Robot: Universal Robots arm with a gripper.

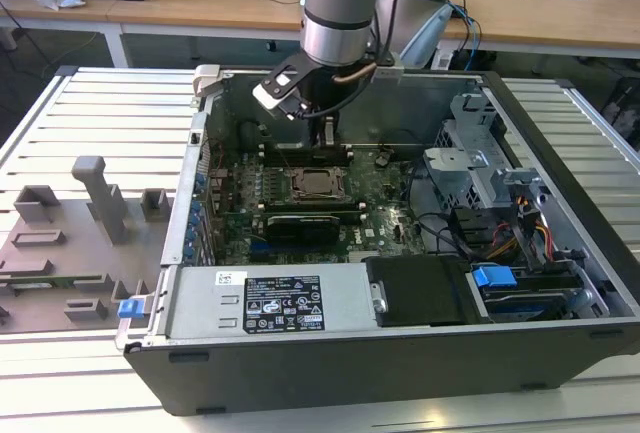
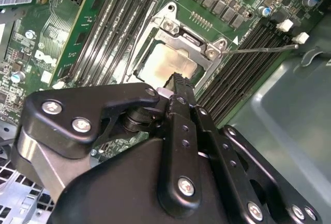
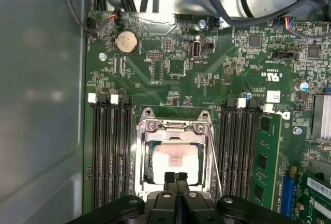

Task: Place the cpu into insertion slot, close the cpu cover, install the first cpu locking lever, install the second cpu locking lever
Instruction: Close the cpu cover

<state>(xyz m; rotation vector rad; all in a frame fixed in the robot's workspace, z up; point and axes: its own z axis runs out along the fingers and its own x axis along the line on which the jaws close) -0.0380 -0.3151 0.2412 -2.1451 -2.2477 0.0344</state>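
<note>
The cpu [image 3: 176,158] sits in the insertion slot [image 3: 149,157], with the cpu cover [image 3: 173,126] lowered around it — the gripper [image 3: 176,178], fingers [image 3: 169,179] pressed together, is poised at the slot's edge.

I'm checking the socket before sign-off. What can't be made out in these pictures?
- First wrist view: the hand hides one edge of the cpu cover.
- Second wrist view: the hand covers part of the cpu.
- Exterior view: the cpu cover is too small to tell whether it is latched.

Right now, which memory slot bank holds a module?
The bank farther from the grey chassis wall: it holds a green memory module; the other is empty.
</note>
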